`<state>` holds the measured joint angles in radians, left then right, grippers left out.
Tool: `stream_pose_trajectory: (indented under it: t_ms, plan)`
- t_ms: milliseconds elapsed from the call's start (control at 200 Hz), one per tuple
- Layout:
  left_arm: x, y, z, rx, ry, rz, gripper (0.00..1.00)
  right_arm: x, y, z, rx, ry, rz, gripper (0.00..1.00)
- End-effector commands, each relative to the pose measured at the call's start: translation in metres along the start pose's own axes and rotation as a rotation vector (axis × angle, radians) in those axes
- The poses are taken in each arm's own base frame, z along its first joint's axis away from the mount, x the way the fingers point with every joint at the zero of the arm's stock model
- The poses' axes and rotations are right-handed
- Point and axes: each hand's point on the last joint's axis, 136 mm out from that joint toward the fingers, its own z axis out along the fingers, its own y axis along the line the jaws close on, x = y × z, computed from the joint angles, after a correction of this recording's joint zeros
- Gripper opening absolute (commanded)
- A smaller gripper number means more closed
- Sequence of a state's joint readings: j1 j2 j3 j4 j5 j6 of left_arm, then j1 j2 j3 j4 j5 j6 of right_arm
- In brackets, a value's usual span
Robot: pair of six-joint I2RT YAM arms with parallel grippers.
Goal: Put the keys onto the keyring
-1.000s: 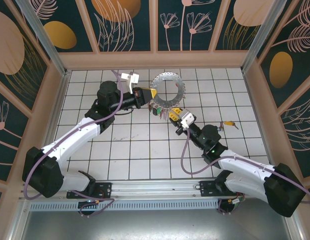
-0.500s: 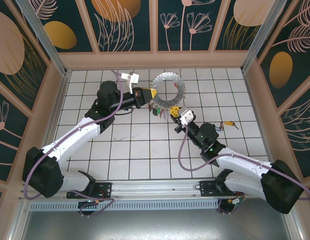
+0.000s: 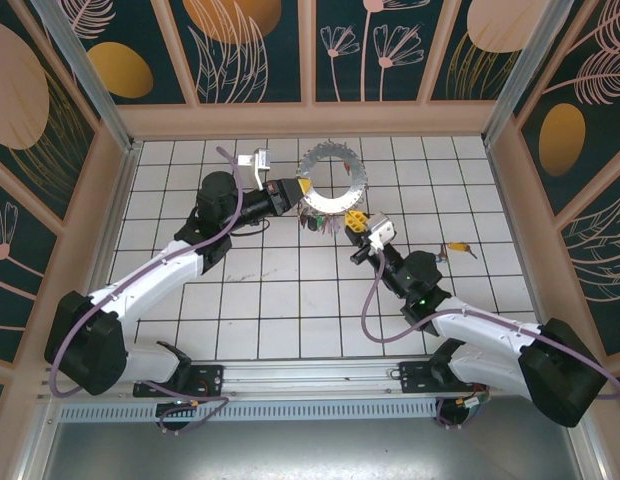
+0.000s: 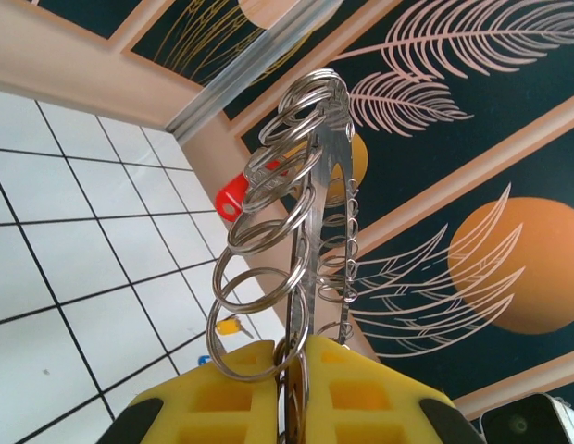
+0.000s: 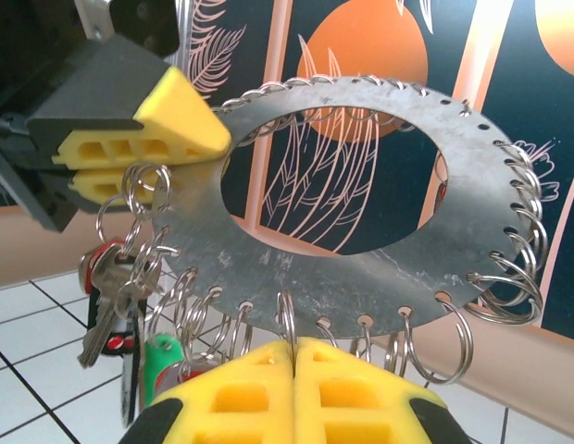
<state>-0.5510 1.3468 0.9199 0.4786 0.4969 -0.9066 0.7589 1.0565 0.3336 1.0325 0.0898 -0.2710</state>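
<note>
Top external, table (image 3: 280, 310): white tiles are spreading out between patterned walls, and both arms are reaching over them toward the far middle.
Left arm (image 3: 160, 268): is stretching from the near left corner to the keyring's left edge.
Right arm (image 3: 470, 335): is stretching from the near right corner to the keyring's near edge.
Keyring (image 3: 364, 178): a flat metal disc with a wide hole is hanging off the tiles between the two grippers. In the right wrist view the keyring (image 5: 389, 277) is standing upright and facing the camera. In the left wrist view the keyring (image 4: 313, 203) is showing edge-on.
Left gripper (image 3: 301, 189): its yellow fingers (image 5: 176, 120) are clamping the keyring's left rim.
Right gripper (image 5: 294, 356): its fingers are pressing flat together just under the keyring's lower rim. One split ring (image 5: 288, 319) is running down into their seam and seems to be pinched there, though the contact itself is hidden.
Keys (image 5: 106, 310): a silvery bunch with red and green tags is dangling from the keyring's lower left, just below the left gripper.
Loose key (image 3: 458, 250): is lying on the tiles beside the right arm, well apart from the keyring, and is carrying a small coloured tag.
Split rings (image 4: 259, 277): are lining the keyring's rim, most of them hanging empty.
</note>
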Motion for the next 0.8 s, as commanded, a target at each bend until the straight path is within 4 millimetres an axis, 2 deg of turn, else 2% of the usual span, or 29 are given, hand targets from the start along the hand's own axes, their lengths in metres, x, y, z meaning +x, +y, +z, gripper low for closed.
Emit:
stream_pose_trajectory:
  t_ms: [0, 145, 215, 375, 505, 636, 791]
  plan:
    - [-0.018, -0.017, -0.001, 0.091, -0.083, -0.051, 0.00, -0.028, -0.016, -0.002, 0.067, -0.135, 0.085, 0.00]
    - [-0.018, -0.017, -0.001, 0.098, -0.084, -0.072, 0.00, -0.026, -0.018, -0.001, 0.072, -0.160, 0.129, 0.01]
    - [-0.021, -0.021, -0.004, 0.103, -0.099, -0.060, 0.00, -0.023, -0.013, 0.001, 0.044, -0.141, 0.125, 0.06]
    - [-0.031, -0.025, -0.010, 0.075, -0.146, 0.006, 0.00, 0.000, 0.000, -0.005, -0.021, -0.029, 0.061, 0.18]
    - [-0.036, -0.028, -0.013, 0.056, -0.161, 0.071, 0.00, 0.015, 0.003, -0.015, -0.043, 0.052, 0.016, 0.22]
    - [-0.037, -0.032, -0.013, 0.050, -0.145, 0.124, 0.00, 0.011, 0.004, -0.021, -0.060, 0.063, -0.022, 0.21]
    - [-0.036, -0.037, -0.013, 0.056, -0.130, 0.172, 0.00, -0.004, 0.010, -0.013, -0.101, 0.056, -0.020, 0.16]
